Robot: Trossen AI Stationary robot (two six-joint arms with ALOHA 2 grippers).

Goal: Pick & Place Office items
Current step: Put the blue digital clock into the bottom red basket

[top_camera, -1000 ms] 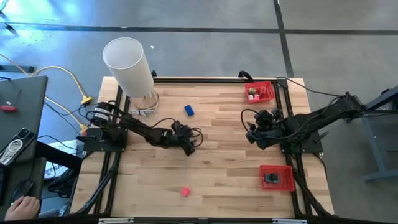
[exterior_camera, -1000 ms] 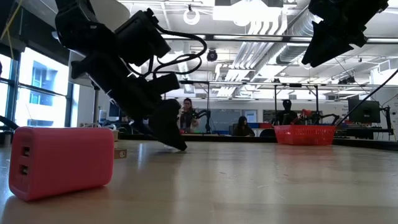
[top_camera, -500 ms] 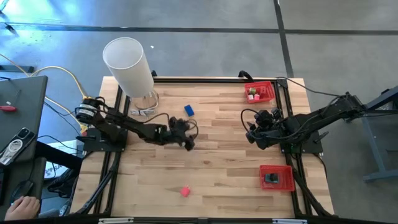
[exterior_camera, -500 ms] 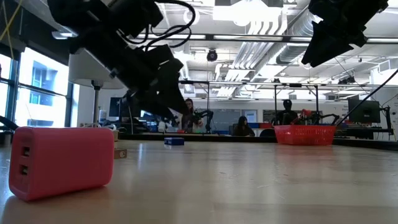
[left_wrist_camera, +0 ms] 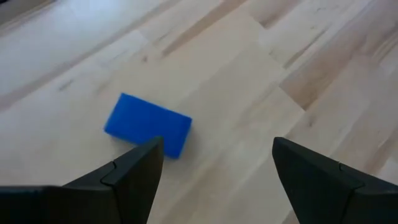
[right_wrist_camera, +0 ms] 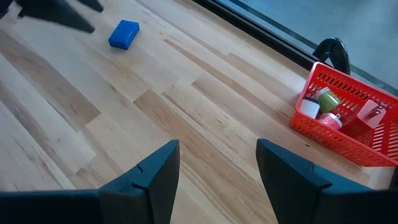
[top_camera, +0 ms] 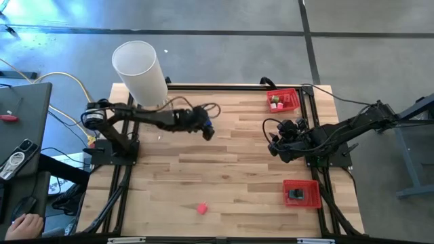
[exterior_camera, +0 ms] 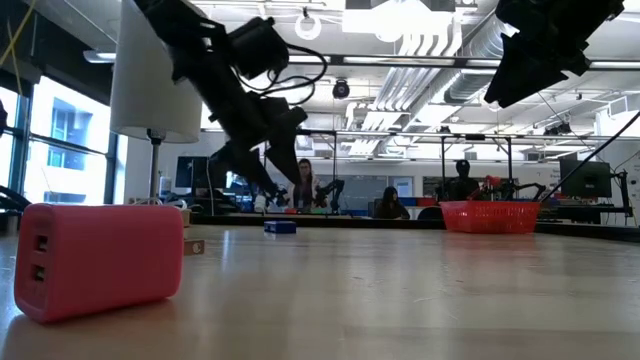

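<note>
A: Left gripper [top_camera: 209,130] — where do we log it?

B: Over the table's [top_camera: 230,169] far half, above the blue block [left_wrist_camera: 148,124], which lies flat on the wood near the far edge. We see its fingers [left_wrist_camera: 124,177] spread wide, the block just beyond the tips, nothing between them.

A: Right gripper [top_camera: 274,145]?

B: Hanging off the surface over the right half, fingers [right_wrist_camera: 155,174] parted, empty.

A: Other items?

B: A pink block [top_camera: 201,208] near the near edge, roughly mid-table; it sits large in the low view. We count green, pink and white pieces in the red tray [top_camera: 283,99] at the far right corner. A black piece [top_camera: 295,194] lies in the second tray [top_camera: 302,194] by the near right corner.

A: The white cylinder [top_camera: 141,72]?

B: Upright at the far left corner.
</note>
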